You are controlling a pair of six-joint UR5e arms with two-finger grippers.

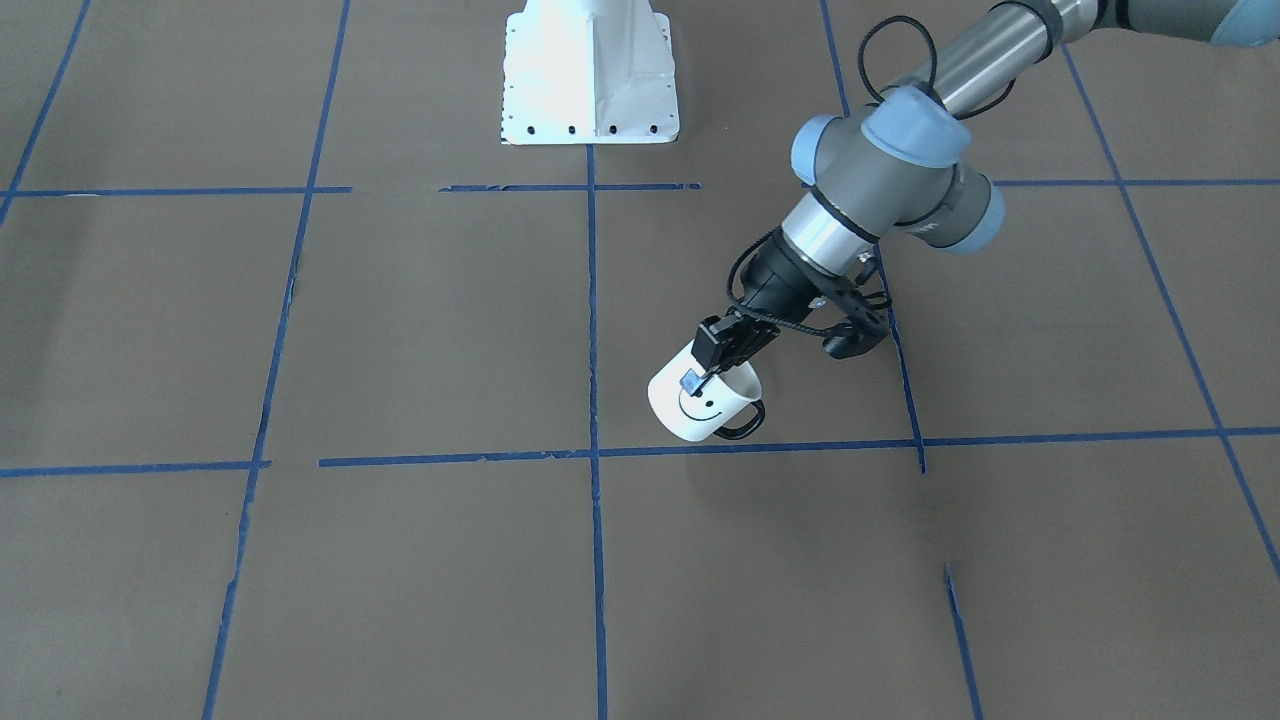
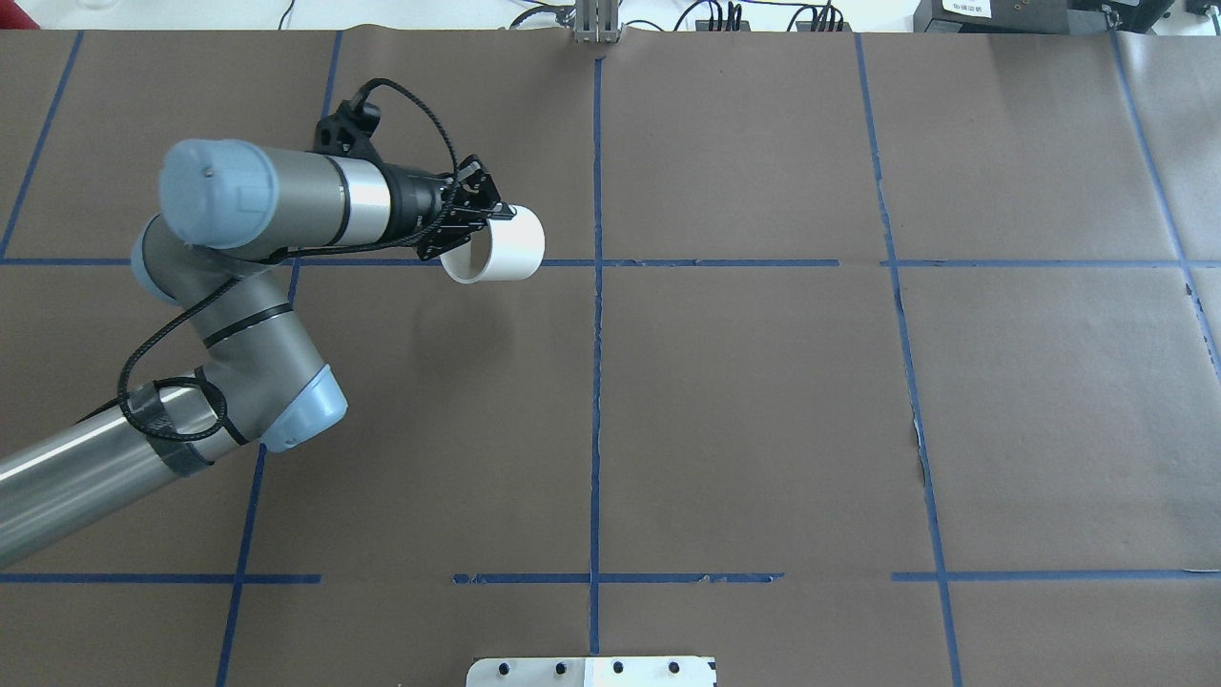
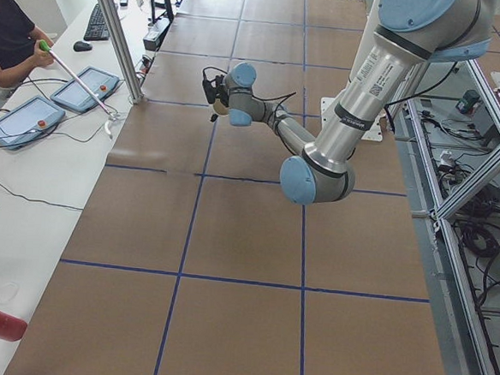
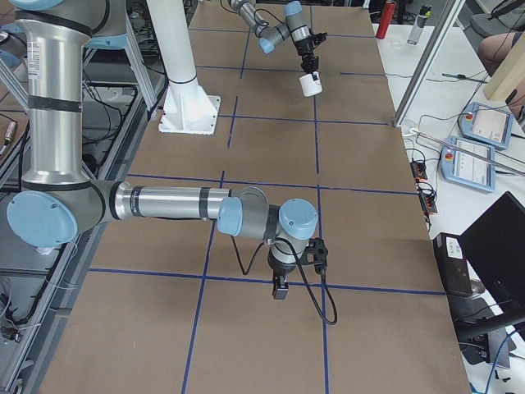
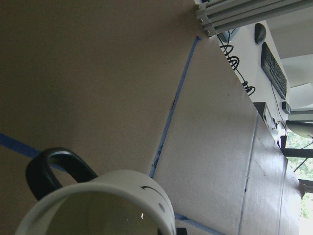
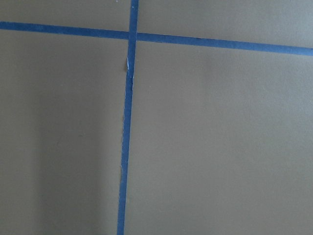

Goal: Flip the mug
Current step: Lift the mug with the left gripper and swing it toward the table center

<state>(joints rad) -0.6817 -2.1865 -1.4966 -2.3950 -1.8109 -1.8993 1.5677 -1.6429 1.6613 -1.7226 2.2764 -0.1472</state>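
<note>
The white mug [image 1: 688,408] with a black smiley face and a dark loop handle [image 1: 745,425] hangs tilted in the air above the brown table. My left gripper [image 1: 703,377] is shut on its rim, one finger inside and one on the outer wall. The overhead view shows the mug [image 2: 510,250] on its side at the left gripper [image 2: 485,221], mouth toward the arm. The left wrist view shows the mug's rim [image 5: 105,188] and handle close up. My right gripper [image 4: 279,289] hangs low over the table near its other end, seen only in the exterior right view; I cannot tell whether it is open or shut.
The white robot base [image 1: 590,80] stands at the table's edge. Blue tape lines [image 2: 596,382] grid the brown surface. A side bench with tablets [image 3: 27,120] and a person [image 3: 7,37] runs along the far side; a metal post [image 3: 115,32] stands at its edge.
</note>
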